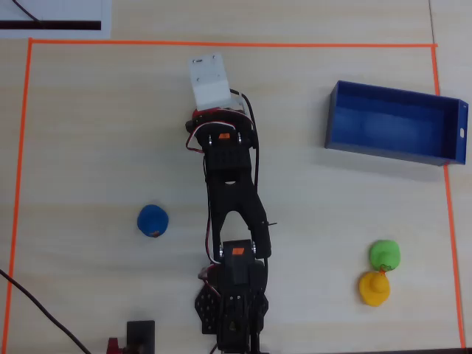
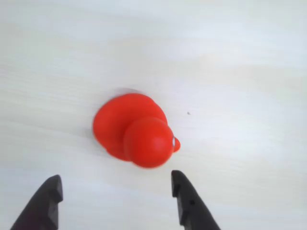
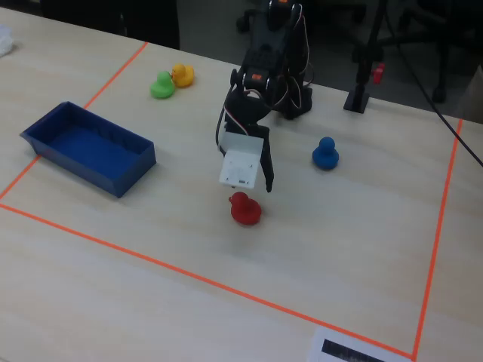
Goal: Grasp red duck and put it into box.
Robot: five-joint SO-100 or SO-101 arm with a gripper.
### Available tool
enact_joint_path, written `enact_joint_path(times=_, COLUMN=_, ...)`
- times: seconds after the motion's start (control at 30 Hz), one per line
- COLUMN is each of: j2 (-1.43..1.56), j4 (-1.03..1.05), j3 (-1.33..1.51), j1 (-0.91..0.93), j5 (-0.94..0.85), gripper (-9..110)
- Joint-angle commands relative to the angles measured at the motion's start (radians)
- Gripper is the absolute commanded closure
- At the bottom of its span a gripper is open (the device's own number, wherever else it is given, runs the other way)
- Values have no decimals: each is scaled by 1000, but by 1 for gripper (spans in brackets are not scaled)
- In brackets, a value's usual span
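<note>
Just beyond spread jaws: red duck (image 2: 134,130), unlabelled.

The pale wooden counter (image 3: 151,286) carries an orange tape outline (image 3: 136,253), the blue box (image 3: 88,148), and red (image 3: 245,209), blue (image 3: 325,153), green (image 3: 161,85) and yellow (image 3: 182,74) ducks.

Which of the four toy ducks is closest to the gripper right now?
The red duck, lying just below the open gripper. The blue duck sits further off, and the green duck and yellow duck are far away together.
</note>
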Motion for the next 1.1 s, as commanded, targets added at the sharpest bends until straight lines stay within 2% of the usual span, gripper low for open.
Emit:
enact_joint_path(times=0.0, j2=-51, j4=-6, j3=-95, j1=18, j5=17, gripper=71)
enact_joint_path(times=0.4, j2=-245, j4=-11, j3=-265, j1=78, j5=-9, gripper=72)
enact_joint_path(times=0.43, j2=-256, j4=-5, j3=-278, j1=80, j5=-9, gripper=74)
enact_joint_path(times=0.57, j2=-279, j4=20, j3=-301, j1=84, j5=0, gripper=99)
enact_joint_path(times=0.6, j2=-281, j4=34, j3=-302, j1=86, j5=2, gripper=101)
enact_joint_path(times=1.07, j2=-267, j4=215, j3=-387, j1=89, j5=-40, gripper=101)
